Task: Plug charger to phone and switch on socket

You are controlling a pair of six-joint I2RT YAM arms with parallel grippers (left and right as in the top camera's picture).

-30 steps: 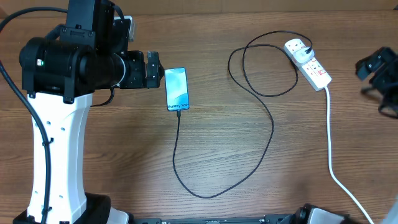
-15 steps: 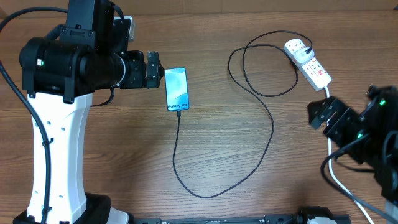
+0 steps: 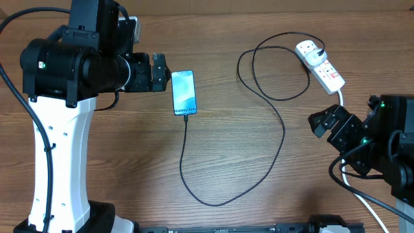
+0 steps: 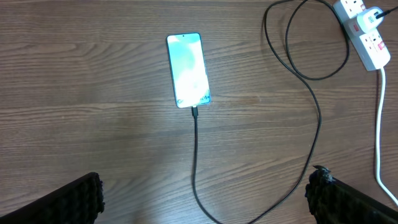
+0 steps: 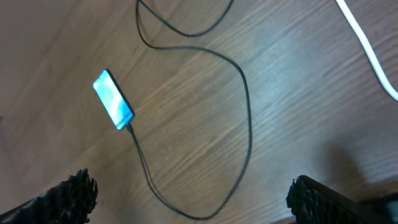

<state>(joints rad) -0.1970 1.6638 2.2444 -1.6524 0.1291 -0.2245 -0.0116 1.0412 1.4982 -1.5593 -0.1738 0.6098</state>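
overhead: slim glossy phone (image 3: 184, 92), wood-grain table (image 3: 129, 155)

Overhead: I get even, soft light; the phone (image 3: 184, 92) and the wood grain around it read sharp.
Left wrist: the phone's screen is washed out to pale glare; the grain beside it stays crisp.
Right wrist: blurred throughout; a bright sheen crosses the table (image 5: 292, 81) right of the phone.

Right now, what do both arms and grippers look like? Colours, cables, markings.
The left arm: white lower link, bulky black joint housings, green LED, black cable alongside. The left gripper: black, blocky. The right arm: black, green LEDs, black cables. The right gripper: black. Wrist views show rough-textured black fingers. No readable lettering.
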